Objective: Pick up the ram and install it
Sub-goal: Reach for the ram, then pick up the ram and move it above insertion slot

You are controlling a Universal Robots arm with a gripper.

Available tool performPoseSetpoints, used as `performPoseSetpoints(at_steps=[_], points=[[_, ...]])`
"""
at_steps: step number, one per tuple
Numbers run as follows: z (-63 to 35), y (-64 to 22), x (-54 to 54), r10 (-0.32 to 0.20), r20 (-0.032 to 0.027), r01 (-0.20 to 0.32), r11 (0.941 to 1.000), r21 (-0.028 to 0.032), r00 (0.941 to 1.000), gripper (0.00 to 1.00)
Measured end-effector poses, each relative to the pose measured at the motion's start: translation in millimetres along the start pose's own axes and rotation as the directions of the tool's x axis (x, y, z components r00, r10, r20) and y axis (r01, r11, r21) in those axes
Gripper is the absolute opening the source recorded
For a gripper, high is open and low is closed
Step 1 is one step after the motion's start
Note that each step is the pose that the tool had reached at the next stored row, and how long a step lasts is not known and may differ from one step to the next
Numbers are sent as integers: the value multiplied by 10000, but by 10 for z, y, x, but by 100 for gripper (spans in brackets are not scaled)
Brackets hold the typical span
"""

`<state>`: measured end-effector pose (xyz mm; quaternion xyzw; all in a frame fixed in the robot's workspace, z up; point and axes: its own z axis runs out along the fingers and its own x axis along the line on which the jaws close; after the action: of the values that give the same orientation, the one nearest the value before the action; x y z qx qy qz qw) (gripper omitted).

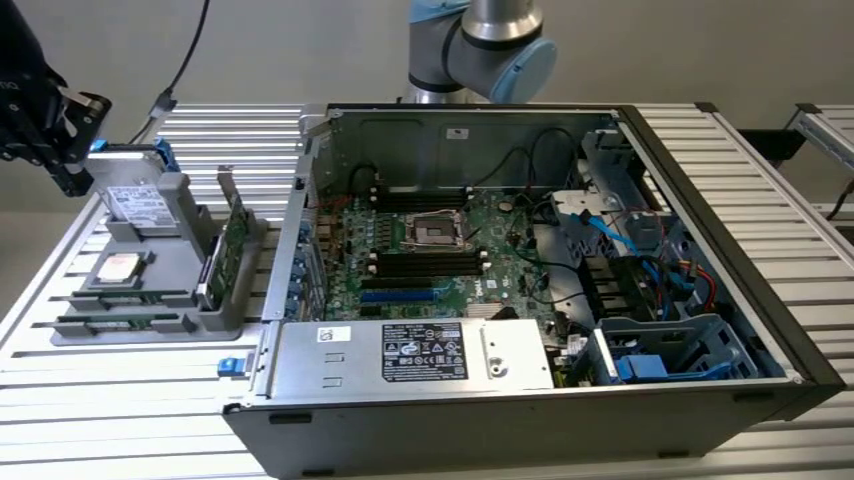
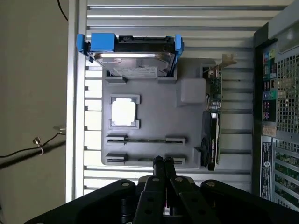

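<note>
**Desk:** What is the arm doing at the parts bench?

**Photographer:** The gripper is hanging above the near part of the grey tray, on the exterior view's left. Its two fingers are pressing together and carrying nothing.

**Desk:** And where is the ram sitting?

**Photographer:** The ram is standing on edge in a slotted row towards the tray's near end, just nearer than the square processor chip. The hard drive is standing at the far end, and the taller expansion card is standing along the tray's right side. A second row is running just nearer again; it is holding a like stick. The open computer case is lying to the right of the tray, with its motherboard facing up.

**Desk:** How are you expecting the stick to handle?

**Photographer:** I am judging it light and stiff, but thin and easily damaged. The chips on its faces and the contacts along its lower edge are not places for a hard squeeze. With only the upper edge showing above the holders, I am reading the best hold as a pinch across the thin board at mid-length. That keeps the stick balanced rather than tipping. Smooth faces could be slippery, so a square, centred grip matters.
</note>
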<state>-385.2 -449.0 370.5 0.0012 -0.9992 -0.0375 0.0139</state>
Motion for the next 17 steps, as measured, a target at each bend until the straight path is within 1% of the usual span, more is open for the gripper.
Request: performPoseSetpoints(at_steps=[4, 17], points=[[13, -68, -1, -114, -20, 114, 9999, 3, 9999, 10], [13, -71, -1, -128, -21, 128, 9999, 3, 9999, 10]])
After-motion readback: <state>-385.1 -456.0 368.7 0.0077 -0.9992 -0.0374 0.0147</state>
